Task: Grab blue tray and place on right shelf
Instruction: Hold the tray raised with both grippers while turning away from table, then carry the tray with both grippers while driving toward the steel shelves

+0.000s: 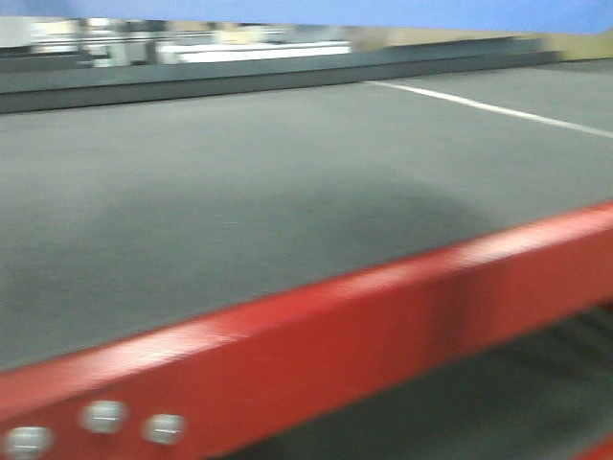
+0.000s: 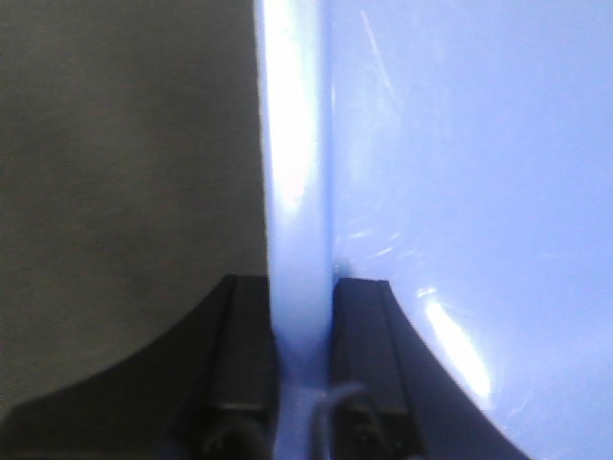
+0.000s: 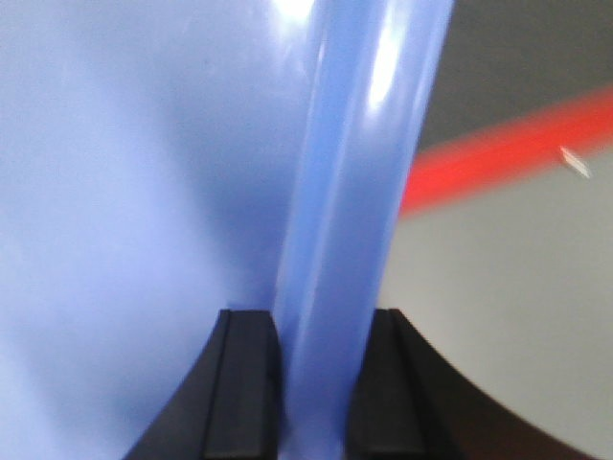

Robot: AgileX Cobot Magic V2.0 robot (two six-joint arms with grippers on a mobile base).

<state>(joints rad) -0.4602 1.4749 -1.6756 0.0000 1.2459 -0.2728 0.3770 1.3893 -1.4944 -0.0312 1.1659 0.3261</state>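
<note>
A: Front view: blue tray (image 1: 335, 11) shows only as a strip along the top edge, above the dark mat (image 1: 239, 192) and red rail (image 1: 335, 316) of the table. Frame's blurred, no arms visible.
B: Left wrist?
A: There the left gripper (image 2: 303, 297) is clenched on the tray's flared rim, one finger each side. Tray floor sits to its right, mat to its left.
B: Right wrist?
A: Same for the right gripper (image 3: 321, 321), clamped on the rim. Tray lies to its left, mat and red rail beyond on its right.
B: Step?
A: Looks like the carry, both arms holding. Next move calls for reaching the right shelf w/ grips level, then lowering and letting go.
B: Hidden?
A: Shelf's in no view, most of the tray is cut off, and the bkgd is too smeared to read.
</note>
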